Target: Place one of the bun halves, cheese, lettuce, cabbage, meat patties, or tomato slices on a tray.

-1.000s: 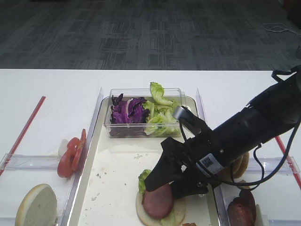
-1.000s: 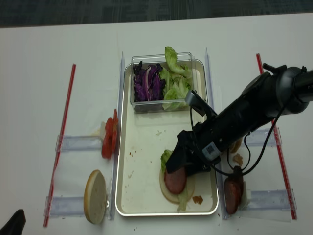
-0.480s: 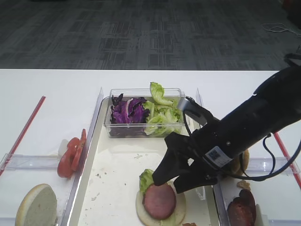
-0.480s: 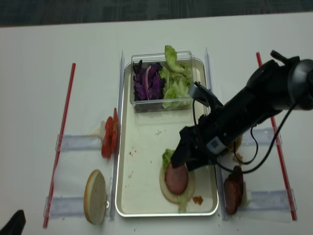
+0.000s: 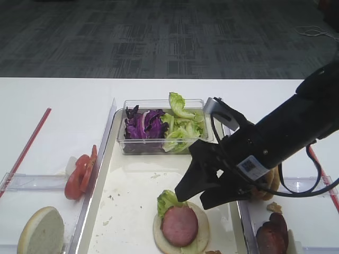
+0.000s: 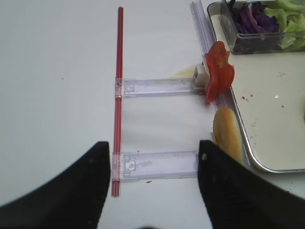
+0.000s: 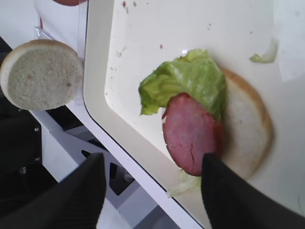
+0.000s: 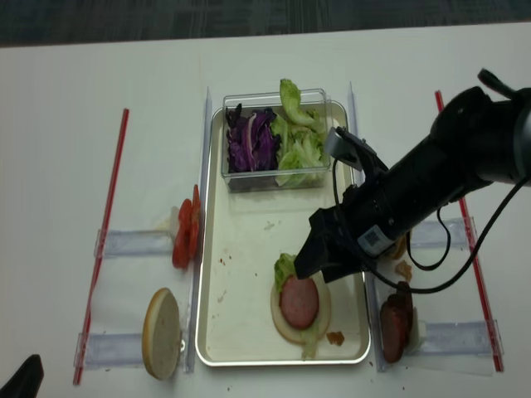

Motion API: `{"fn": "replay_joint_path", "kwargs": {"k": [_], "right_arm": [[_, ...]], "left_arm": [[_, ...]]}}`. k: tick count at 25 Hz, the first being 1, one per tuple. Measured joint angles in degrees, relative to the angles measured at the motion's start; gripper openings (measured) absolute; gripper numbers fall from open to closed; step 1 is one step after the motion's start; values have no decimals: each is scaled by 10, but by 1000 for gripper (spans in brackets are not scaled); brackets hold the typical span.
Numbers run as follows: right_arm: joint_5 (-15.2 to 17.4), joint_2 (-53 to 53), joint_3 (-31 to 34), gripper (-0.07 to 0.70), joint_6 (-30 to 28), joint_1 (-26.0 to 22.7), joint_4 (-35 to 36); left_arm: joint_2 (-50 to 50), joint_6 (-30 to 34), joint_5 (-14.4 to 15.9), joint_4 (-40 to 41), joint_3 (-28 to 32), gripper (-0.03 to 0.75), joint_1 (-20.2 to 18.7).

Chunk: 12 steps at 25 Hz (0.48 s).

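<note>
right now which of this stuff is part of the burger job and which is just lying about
Part of the job:
- tray
- bun half on the tray, with lettuce and a meat patty on it
- spare bun half
- tomato slices
- meat patties
- cabbage
- right pincer, open above the patty

Lying about:
- red rods
- clear rails
- clear box

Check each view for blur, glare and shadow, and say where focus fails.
Right wrist view: the claw fingers are dark, soft blurs at the bottom edge; the meat patty is sharp. Left wrist view: its fingers blur likewise; the tomato slices stay fairly clear. Exterior high view: even light, soft shadow under the right arm on the tray.
</note>
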Motion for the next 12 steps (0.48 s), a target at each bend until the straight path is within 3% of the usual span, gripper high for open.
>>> {"fn": "replay_joint_path", "kwargs": {"k": [8, 12], "right_arm": [[14, -41, 0, 459, 20, 0, -17], [43, -43, -24, 459, 66, 0, -80]], "left_arm": [[0, 0, 0, 0, 0, 391, 0], [0, 0, 0, 0, 0, 391, 0]]}}
